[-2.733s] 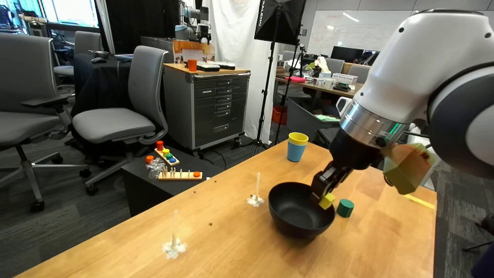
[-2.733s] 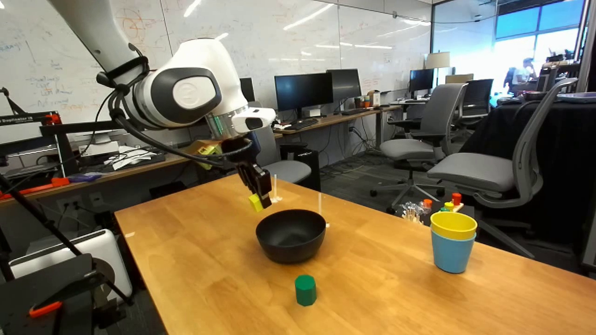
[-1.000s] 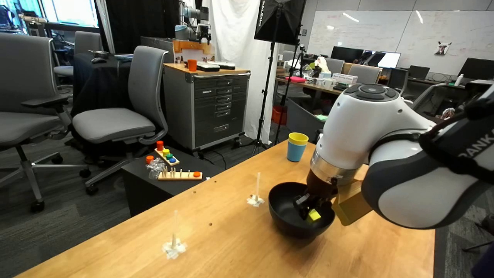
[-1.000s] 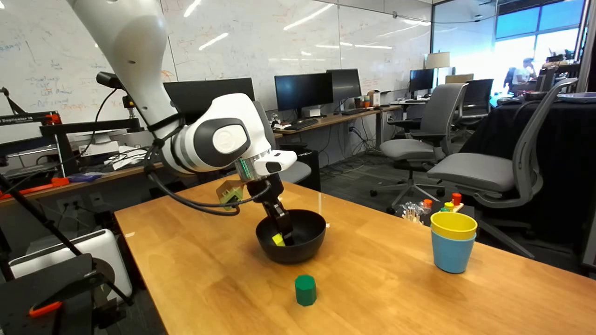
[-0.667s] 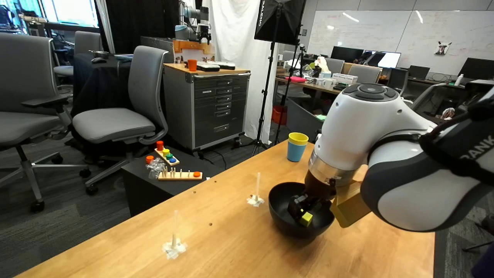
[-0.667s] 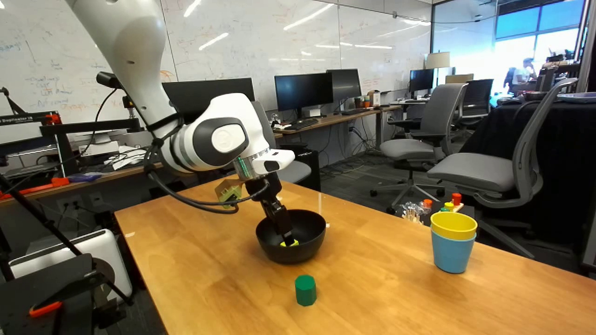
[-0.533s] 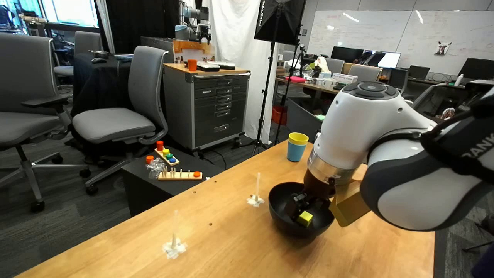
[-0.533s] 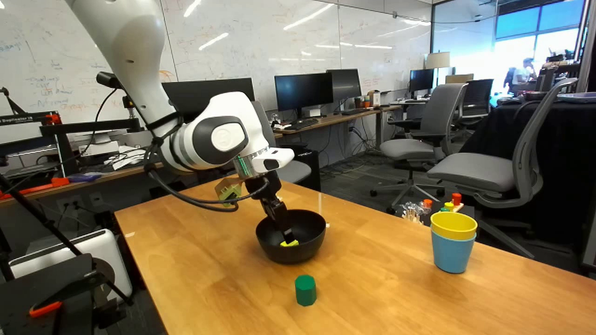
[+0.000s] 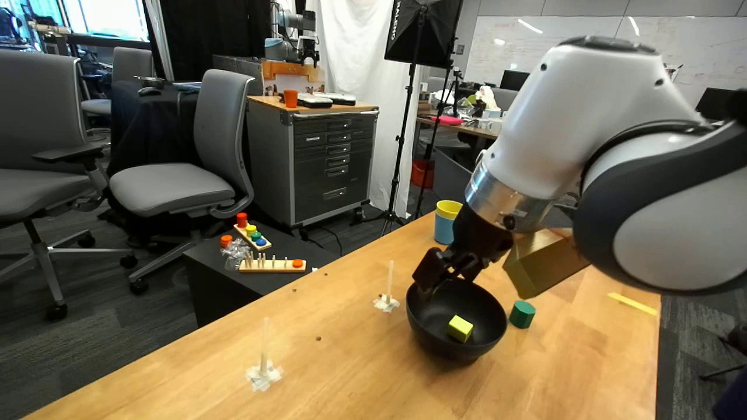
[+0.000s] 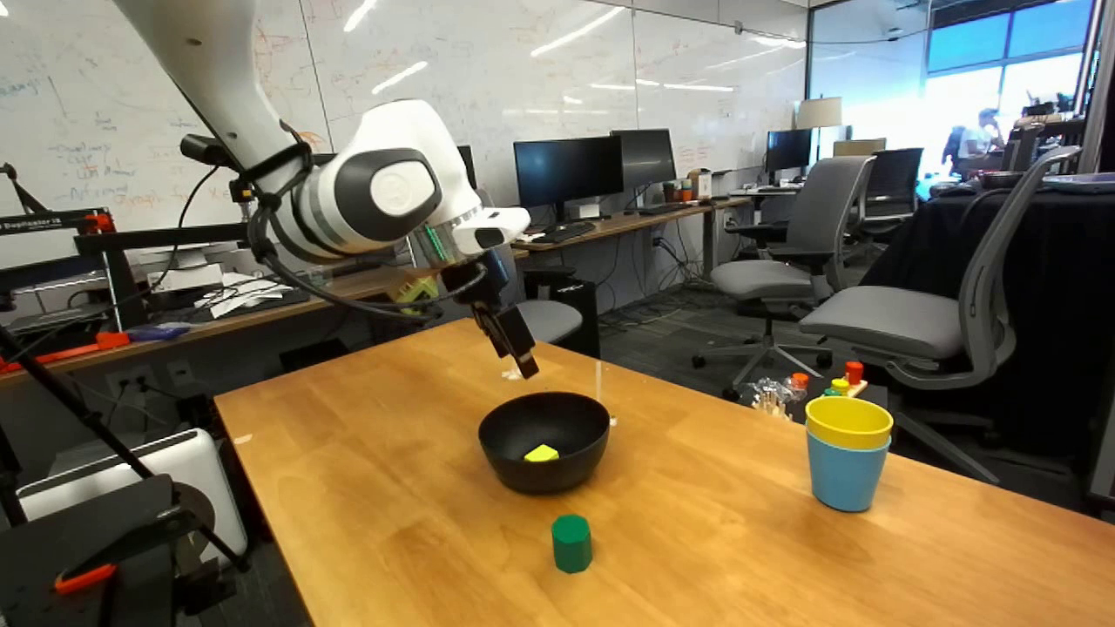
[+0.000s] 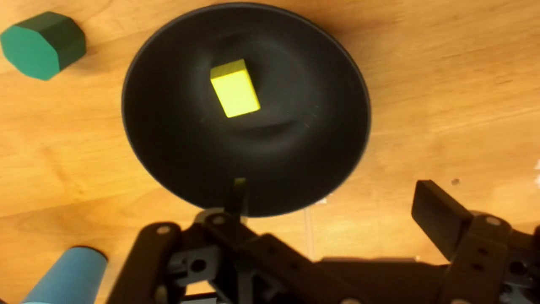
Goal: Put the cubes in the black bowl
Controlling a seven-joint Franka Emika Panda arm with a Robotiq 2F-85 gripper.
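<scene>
The yellow cube (image 11: 236,90) lies loose on the bottom of the black bowl (image 11: 295,147); both exterior views also show this cube (image 9: 460,328) (image 10: 541,454) in there. A dark green block (image 10: 571,543), eight-sided on top, stands on the table just outside the bowl, at the upper left in the wrist view. My gripper (image 11: 331,182) is open, its fingers wide apart with nothing between them. It hangs above the bowl's rim, on the side away from the green block. In the wrist view one finger overlaps the bowl and the other is over bare wood.
A yellow cup nested in a blue cup (image 10: 849,453) stands on the table; the wrist view catches the blue cup (image 11: 69,276) at lower left. Two thin upright pegs are taped to the wood, one peg (image 9: 390,283) close to the bowl, another peg (image 9: 264,356) farther off.
My gripper was down inside the bowl, shut on the yellow cube. It has opened, let the cube go onto the bowl's bottom and risen out. The green block stayed put.
</scene>
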